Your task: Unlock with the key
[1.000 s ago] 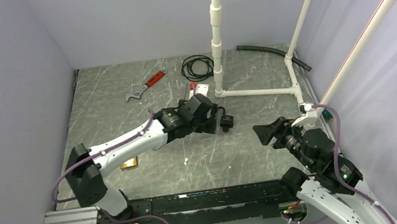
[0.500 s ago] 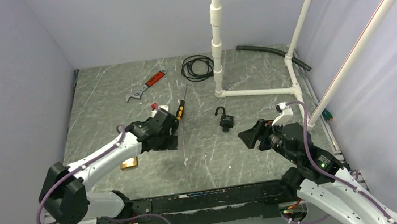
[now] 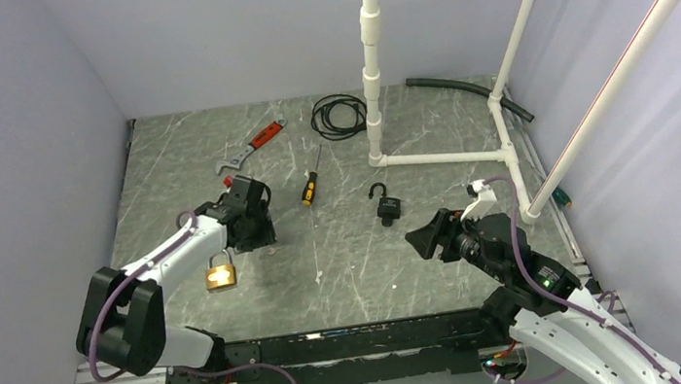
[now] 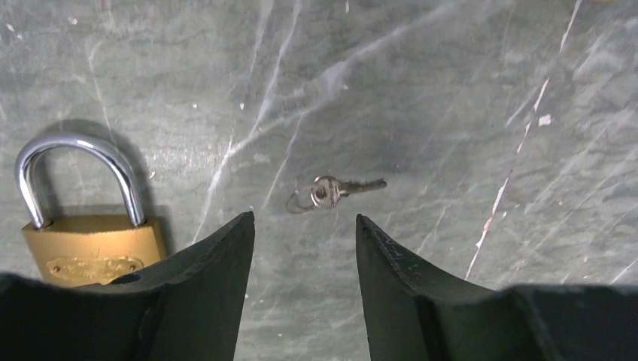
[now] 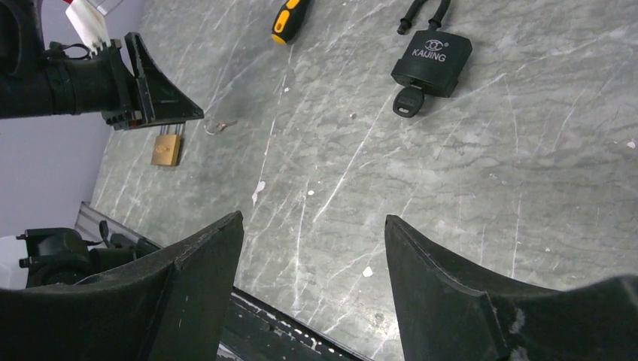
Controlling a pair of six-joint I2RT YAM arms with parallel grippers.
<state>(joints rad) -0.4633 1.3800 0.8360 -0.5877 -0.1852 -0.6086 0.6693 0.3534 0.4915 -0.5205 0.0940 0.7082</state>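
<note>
A small silver key [image 4: 335, 189] on a thin ring lies flat on the grey marble-pattern table, just ahead of my left gripper [image 4: 304, 219]. That gripper is open, its fingers on either side of bare table and touching nothing. A brass padlock [image 4: 86, 241] with a shut silver shackle lies to its left, also seen as the brass padlock [image 3: 220, 273] from above. A black padlock [image 3: 387, 204] with its shackle swung open lies mid-table; a black-headed key [image 5: 408, 101] sticks out of its underside. My right gripper [image 3: 418, 239] hovers open and empty, right of and nearer than the black padlock [image 5: 432, 56].
A yellow-and-black screwdriver [image 3: 312, 188], a red-handled wrench [image 3: 248, 149], a coil of black cable [image 3: 339, 114] and a dark hose [image 3: 466, 88] lie farther back. A white PVC pipe frame [image 3: 440, 156] stands at the back right. Walls close in left and right.
My left arm has swung left from the black padlock to the spot over the small key by the brass padlock, its jaws narrowing. My right arm has shifted left and lower.
</note>
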